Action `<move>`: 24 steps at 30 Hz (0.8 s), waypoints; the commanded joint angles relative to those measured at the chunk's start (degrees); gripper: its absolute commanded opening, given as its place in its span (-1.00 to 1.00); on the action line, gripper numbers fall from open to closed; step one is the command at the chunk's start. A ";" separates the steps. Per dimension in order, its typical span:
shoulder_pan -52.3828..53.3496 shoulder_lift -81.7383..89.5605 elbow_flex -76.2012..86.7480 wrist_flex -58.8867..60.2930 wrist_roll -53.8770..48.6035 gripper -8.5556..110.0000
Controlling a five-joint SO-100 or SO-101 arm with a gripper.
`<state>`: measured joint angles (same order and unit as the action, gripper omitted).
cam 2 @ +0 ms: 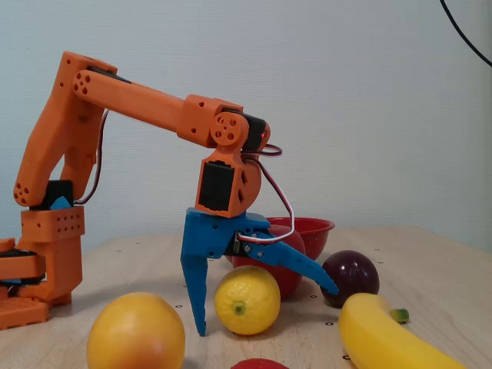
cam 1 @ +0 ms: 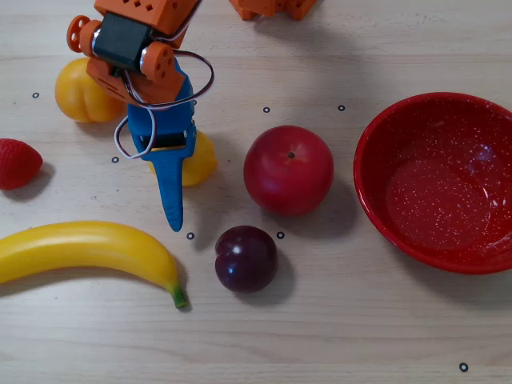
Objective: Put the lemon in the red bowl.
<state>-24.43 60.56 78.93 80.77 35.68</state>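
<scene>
The blue gripper stands open astride the lemon, one finger planted on the table left of it in the fixed view, the other slanting over its top; whether either finger touches the fruit is hard to tell. The lemon lies just left of the red apple in the overhead view. The red bowl sits right of the apple, a dark plum below it.

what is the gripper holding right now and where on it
Nothing yet. The gripper is open, its two blue fingers straddling the lemon, which sits on the table; in the fixed view neither finger is clamped on it.
</scene>
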 commanded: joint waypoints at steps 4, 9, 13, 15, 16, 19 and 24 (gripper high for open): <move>2.29 2.90 -6.86 0.70 2.11 0.24; 1.93 3.25 -7.03 0.70 2.37 0.21; 1.67 3.43 -7.03 0.88 2.72 0.20; 1.41 3.52 -7.03 0.88 2.99 0.20; 1.32 3.52 -6.94 0.79 3.16 0.19; 0.97 3.60 -6.94 0.53 3.52 0.18; 0.53 3.60 -6.86 0.09 4.13 0.15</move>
<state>-24.43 60.56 77.17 80.95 37.79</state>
